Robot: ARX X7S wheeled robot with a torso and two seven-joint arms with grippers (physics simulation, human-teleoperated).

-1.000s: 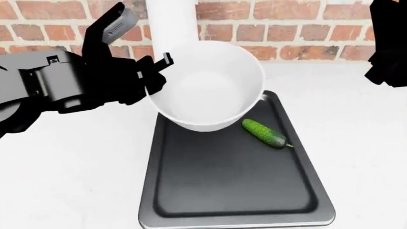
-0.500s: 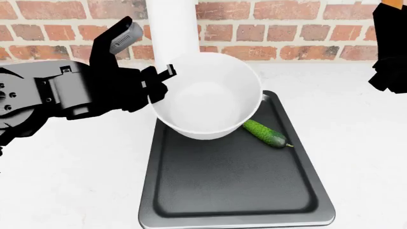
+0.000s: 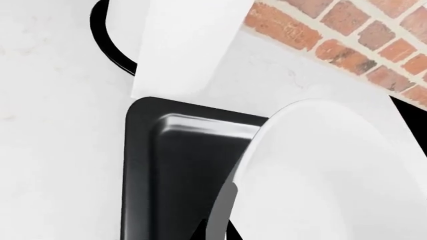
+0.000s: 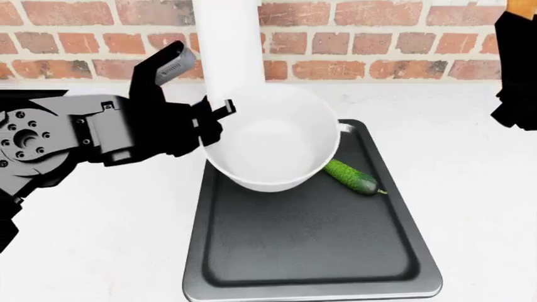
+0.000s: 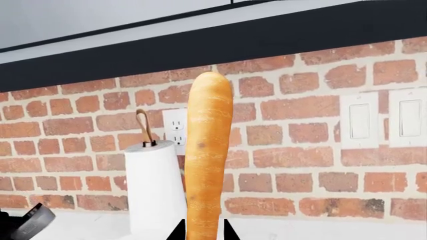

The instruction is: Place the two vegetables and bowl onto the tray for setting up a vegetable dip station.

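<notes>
My left gripper [image 4: 216,116] is shut on the left rim of the white bowl [image 4: 273,135], which hangs tilted over the far end of the dark-grey tray [image 4: 310,251]. The green cucumber [image 4: 353,177] lies on the tray's right side, its far end hidden behind the bowl. In the left wrist view the bowl [image 3: 333,175] fills one side, with a grey finger [image 3: 223,212] on its rim above the tray [image 3: 173,170]. My right gripper [image 5: 203,232] is shut on the orange carrot [image 5: 207,150], held upright and high. In the head view the right arm [image 4: 516,75] is at the right edge.
A tall white cylinder [image 4: 226,44] stands just behind the bowl against the brick wall. The black base of the paper towel holder curves beside that cylinder [image 3: 187,45]. A paper towel roll [image 5: 157,190] and wall outlets [image 5: 175,125] show behind the carrot. White counter [image 4: 100,239] surrounds the tray.
The left gripper has carried the bowl down and nearer over the tray, so it now covers the cucumber's far end. The right arm has shifted slightly to the right.
</notes>
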